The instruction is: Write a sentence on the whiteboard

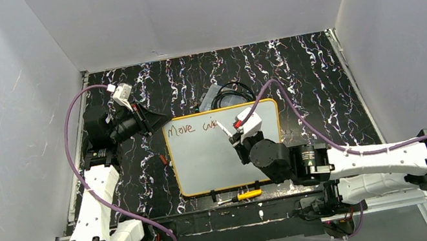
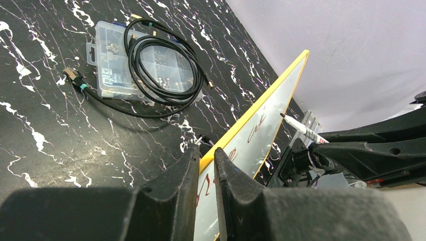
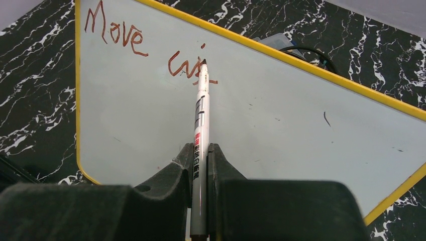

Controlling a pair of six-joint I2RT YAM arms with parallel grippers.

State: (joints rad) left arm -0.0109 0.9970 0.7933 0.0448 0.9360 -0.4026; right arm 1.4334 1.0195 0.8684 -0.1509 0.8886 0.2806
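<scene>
The right pincer [image 3: 200, 155] is closed tight on a marker [image 3: 201, 110], gripping low on the barrel so the tip reaches well ahead of the fingers and meets the whiteboard [image 3: 281, 115] without them blocking the stroke. Just ahead of this pincer, the tip rests at the second word of the sentence [image 3: 120, 32], which reads "Move" and then a few unfinished letters. The left pincer [image 2: 205, 165] is closed down on the whiteboard's yellow rim at a corner, probably to stop it sliding on the bench [image 2: 50, 125] under the marker's push. Much bare whiteboard lies right of the tip, so the writing looks under half done
</scene>
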